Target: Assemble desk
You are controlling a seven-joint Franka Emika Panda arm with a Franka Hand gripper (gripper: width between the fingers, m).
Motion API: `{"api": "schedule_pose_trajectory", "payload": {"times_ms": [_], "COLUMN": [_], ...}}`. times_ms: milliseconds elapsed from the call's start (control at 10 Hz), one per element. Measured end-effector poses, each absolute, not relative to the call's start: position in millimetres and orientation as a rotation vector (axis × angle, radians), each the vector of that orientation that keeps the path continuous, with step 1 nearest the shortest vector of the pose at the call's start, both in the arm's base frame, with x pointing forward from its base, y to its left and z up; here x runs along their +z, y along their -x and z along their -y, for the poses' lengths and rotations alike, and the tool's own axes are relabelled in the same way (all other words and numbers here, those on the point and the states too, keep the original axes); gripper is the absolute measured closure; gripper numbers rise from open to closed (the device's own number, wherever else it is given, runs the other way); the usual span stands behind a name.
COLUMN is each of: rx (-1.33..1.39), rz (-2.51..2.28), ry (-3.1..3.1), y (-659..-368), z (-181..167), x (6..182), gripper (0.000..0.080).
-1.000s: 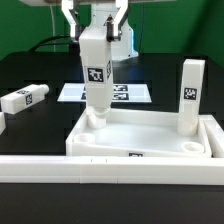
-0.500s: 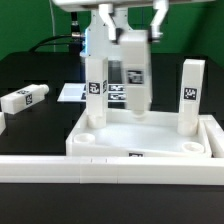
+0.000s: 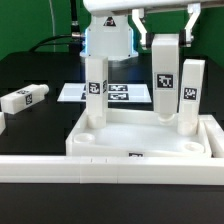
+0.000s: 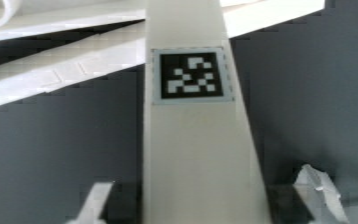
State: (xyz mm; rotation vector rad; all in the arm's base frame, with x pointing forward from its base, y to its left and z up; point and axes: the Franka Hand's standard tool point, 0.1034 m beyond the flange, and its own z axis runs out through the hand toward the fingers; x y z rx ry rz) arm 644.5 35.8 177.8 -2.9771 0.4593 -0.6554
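The pincer (image 3: 164, 22) is closing on a white square leg (image 3: 163, 78) at its upper end and is holding it upright in the air. This held leg is hanging over the desk top (image 3: 140, 138), just beside the standing leg (image 3: 191, 95) on the exterior view's right, with a narrow gap between the two. I cannot tell for sure if its lower end is touching the tray floor.

In the wrist view the held leg (image 4: 197, 150) is running straight between the two fingertips (image 4: 98, 200), and its black-and-white tag is facing the camera.

The desk top is lying on the black surface (image 3: 30, 130) with its rim up. Another leg (image 3: 95, 92) is standing at the back corner on the exterior view's left. The fourth leg (image 3: 25, 97) is lying flat on the surface, well apart, at the exterior view's left. The marker board (image 3: 122, 93) is lying behind the desk top. A long white rail (image 3: 60, 168) is lying in front of it.
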Motion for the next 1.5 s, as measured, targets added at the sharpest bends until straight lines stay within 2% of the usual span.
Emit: {"api": "schedule_pose_trajectory", "payload": {"times_ms": [200, 400, 600, 1000, 1200, 1500], "rx": [-0.882, -0.85, -0.829, -0.829, -0.892, -1.028], "rz": [-0.409, -0.303, -0.199, -0.213, -0.231, -0.206], "ry": [2.94, 2.971, 3.01, 3.004, 2.967, 2.939], "y": [-641, -640, -640, -639, -639, -642], "z": [-48, -62, -63, -65, -82, -82], "x": [173.5, 169.6, 162.1, 160.2, 157.0, 157.0], "gripper": [0.0508, 0.0508, 0.0508, 0.0508, 0.0508, 0.0508]}}
